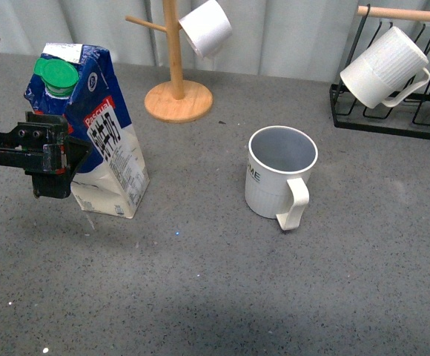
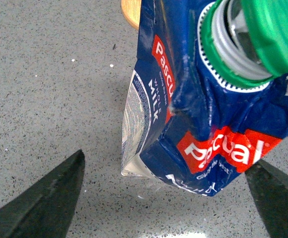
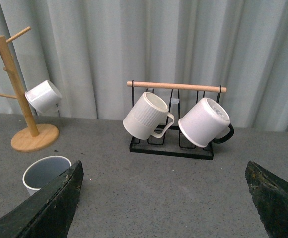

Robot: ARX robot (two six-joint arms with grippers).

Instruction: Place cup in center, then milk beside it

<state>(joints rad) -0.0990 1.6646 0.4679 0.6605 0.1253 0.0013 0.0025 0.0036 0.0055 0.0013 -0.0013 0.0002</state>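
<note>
Two wide-open claws | left claw [image 2: 167,158] straddles tilted milk [image 2: 203,114] | right claw [image 3: 164,163] empty

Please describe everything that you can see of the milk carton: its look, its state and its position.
The milk carton is a tall gable-top pack, seemingly coated cardboard, dark blue above and white below, with a red Pascual label. Its walls are creased and dented. The green cap looks lifted from a grey threaded neck. It leans, base on the grey table, left of the cup and apart from it. The open left gripper straddles it, seemingly without touching.
</note>
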